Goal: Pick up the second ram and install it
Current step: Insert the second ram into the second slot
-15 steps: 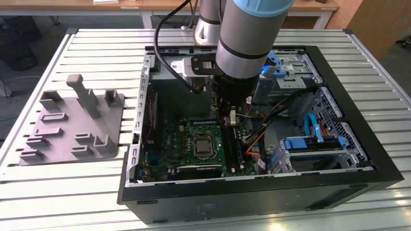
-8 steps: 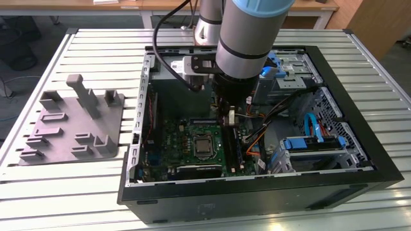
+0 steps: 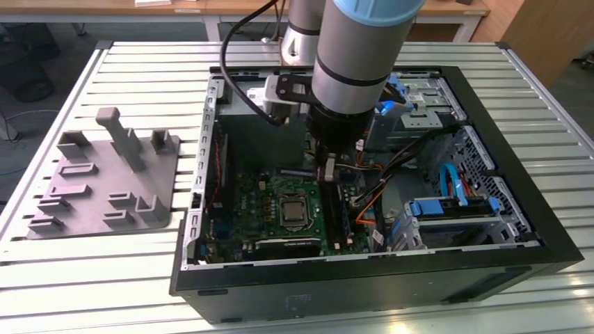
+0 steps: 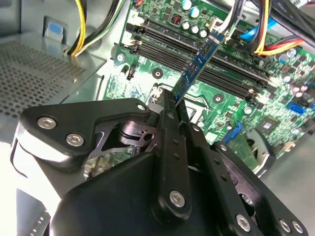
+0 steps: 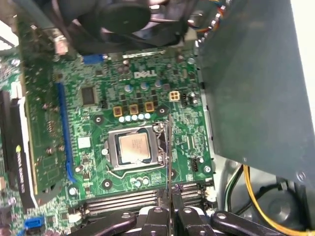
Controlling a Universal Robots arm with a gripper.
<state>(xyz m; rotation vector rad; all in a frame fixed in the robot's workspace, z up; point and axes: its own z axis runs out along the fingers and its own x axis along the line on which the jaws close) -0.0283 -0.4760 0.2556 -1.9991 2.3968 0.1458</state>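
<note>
Gripper (image 4: 170, 102) fingers are seen clenched on the second ram (image 4: 199, 61). It is held by one end and stands out beyond the fingertips over the motherboard (image 4: 147, 78), near the long black memory slots (image 4: 162, 42).

A white slatted table (image 3: 93, 278) is taken up by an open black computer case (image 3: 352, 289), laid on its side with the board facing up. A grey fixture plate (image 3: 102, 188) with upright pegs is set on the table toward the exterior view's left, well apart from the gripper. Wooden desks (image 3: 83, 8) are seen behind the table.

In the exterior view the fingertips and the stick are seen below the arm (image 3: 357, 56), which is cut off at the picture's upper edge. Whether the ram's lower edge touches a slot cannot be told from any view. In the first wrist view the ram is seen edge-on as a thin line running past the processor socket (image 5: 134, 147), so its label and chips cannot be made out there. Yellow cables (image 4: 78, 29) are partly hidden behind the case's metal wall in the second wrist view.
</note>
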